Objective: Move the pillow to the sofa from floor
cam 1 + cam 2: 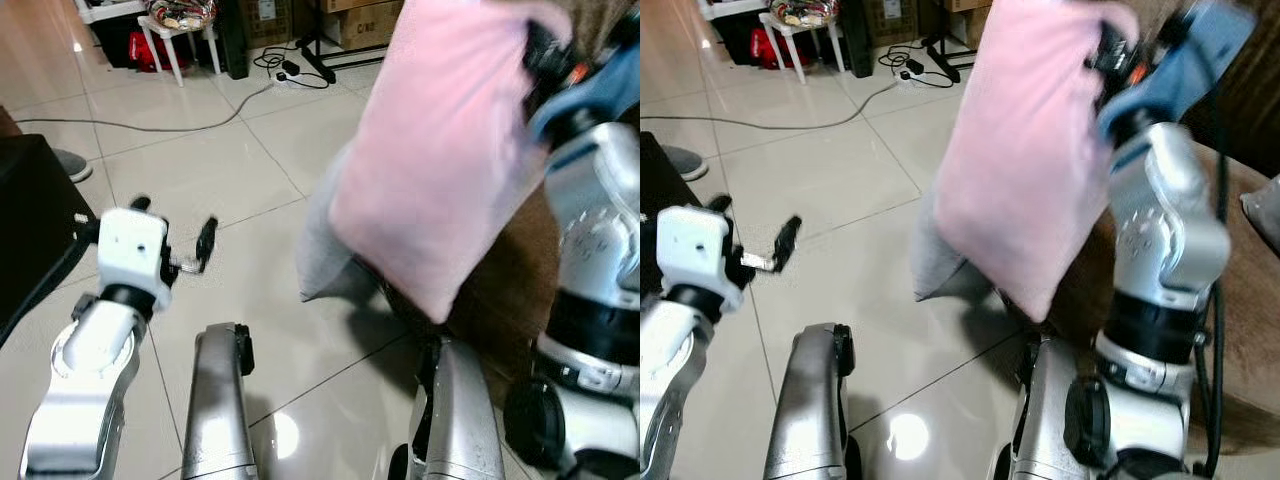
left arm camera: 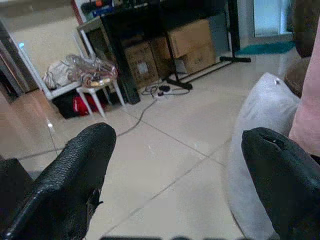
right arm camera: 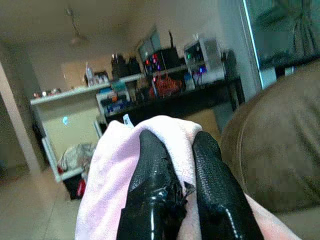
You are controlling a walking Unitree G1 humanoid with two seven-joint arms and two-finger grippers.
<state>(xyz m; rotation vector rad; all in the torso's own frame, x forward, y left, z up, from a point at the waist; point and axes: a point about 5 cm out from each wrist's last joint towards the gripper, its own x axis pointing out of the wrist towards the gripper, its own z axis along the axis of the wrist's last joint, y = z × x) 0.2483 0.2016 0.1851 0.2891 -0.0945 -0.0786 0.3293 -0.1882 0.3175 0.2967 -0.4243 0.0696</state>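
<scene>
Pinching just one top edge of the pink pillow (image 3: 125,165), the right gripper (image 3: 182,165) is squeezing a small fold of fabric between its two black fingers, and that is all that is carrying it. From where I am standing, the pillow is hanging raised off the tiled floor (image 1: 200,170), dangling down from the gripper in front of the brown sofa (image 3: 280,150), with its lower corner swinging free near the robot's knees.

That thin pinch is what is worrying me. With so little cloth between the fingers, the fabric is likely sliding out if the arm is swinging fast or stopping sharply, and then the pillow is dropping back to the floor. The hanging bulk is also sitting close to the sofa's front, so it may be catching or dragging on the edge instead of clearing it, which would tug at the grip.

A grey cushion (image 1: 325,250) is leaning on the floor just behind the pink one, against the sofa's base; the dangling corner could be brushing it.

The left gripper (image 1: 175,240) is hovering low on the robot's left, fingers spread apart and gripping nothing, well clear of the pillow, so it is offering no support underneath.
</scene>
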